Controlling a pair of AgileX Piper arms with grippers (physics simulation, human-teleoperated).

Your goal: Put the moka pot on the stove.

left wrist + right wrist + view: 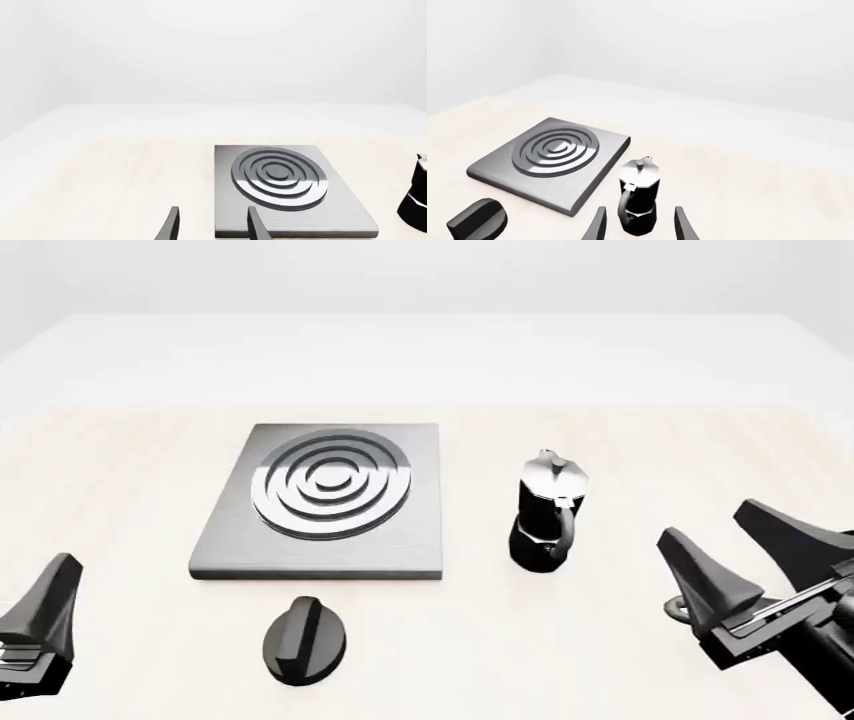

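Observation:
The moka pot [546, 515] stands upright on the table, just right of the stove [324, 498], apart from it. It is black with a silver lid and a curved handle facing me. The stove is a flat grey plate with a ring burner, and nothing is on it. My right gripper [715, 523] is open and empty, to the right of the pot and nearer to me. In the right wrist view the pot [639, 197] shows ahead between the open fingers [680, 225], untouched. My left gripper [213, 220] is open and empty, short of the stove's [280, 180] near edge.
A black oval knob [304, 638] lies on the table in front of the stove; it also shows in the right wrist view [479, 218]. The pot's edge shows at the side of the left wrist view [416, 200]. The light wooden tabletop meets a white surface behind.

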